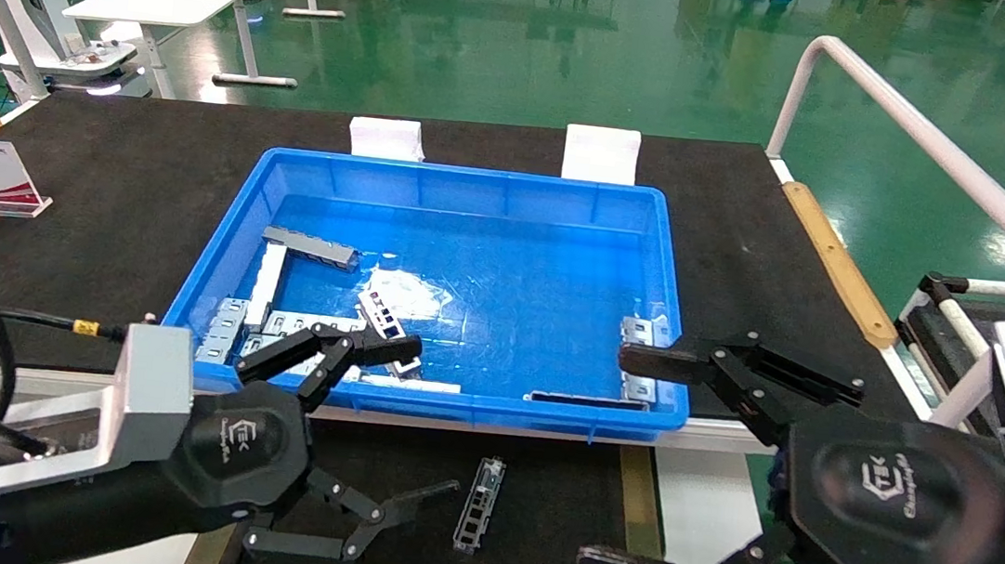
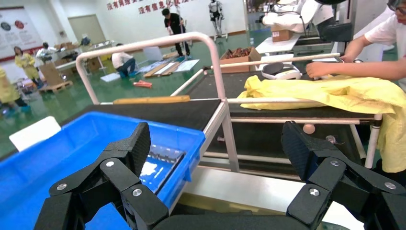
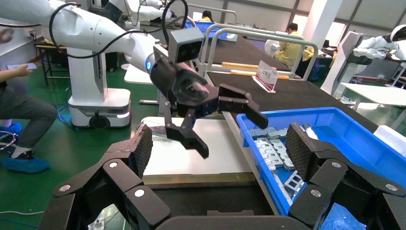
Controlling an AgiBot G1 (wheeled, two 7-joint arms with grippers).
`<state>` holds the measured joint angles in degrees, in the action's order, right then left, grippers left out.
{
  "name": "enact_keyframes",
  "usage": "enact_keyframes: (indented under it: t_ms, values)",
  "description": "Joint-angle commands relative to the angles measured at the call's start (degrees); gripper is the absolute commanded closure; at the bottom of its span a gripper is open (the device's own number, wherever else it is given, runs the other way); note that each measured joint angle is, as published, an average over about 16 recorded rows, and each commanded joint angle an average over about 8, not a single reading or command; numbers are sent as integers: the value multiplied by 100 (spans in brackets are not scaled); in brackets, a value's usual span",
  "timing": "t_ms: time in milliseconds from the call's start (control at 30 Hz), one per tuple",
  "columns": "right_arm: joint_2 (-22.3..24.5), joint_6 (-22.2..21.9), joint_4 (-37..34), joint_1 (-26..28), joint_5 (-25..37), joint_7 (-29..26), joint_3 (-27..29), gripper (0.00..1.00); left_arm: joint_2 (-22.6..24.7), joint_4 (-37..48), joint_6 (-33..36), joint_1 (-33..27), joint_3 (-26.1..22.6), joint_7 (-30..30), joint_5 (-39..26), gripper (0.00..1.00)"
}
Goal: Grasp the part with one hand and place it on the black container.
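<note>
Part point(image 1: 479, 504) lies flat on black container point(image 1: 553, 512), near side of blue bin point(image 1: 475, 190) | left gripper point(image 1: 371, 422) spread, empty, beside part | right gripper point(image 1: 624, 458) spread, empty | next grasp: close across a bin strip's narrow width.

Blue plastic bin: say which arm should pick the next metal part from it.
Left, likely. The open left gripper hovers at the blue plastic bin's near-left corner, above most metal parts. The open right gripper is near only a few.
</note>
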<state>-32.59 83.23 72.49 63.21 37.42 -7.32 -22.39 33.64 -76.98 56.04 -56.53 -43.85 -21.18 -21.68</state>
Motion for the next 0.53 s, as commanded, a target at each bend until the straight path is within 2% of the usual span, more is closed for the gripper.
enact_keyframes:
  t_ms: [33,533]
  values:
    - [0,0,0,0,0,0,0,0,-16,-2,59,-63,19,2,-6,0]
    - [0,0,0,0,0,0,-1,0,-197,-15,424,-311,135,58,60,0]
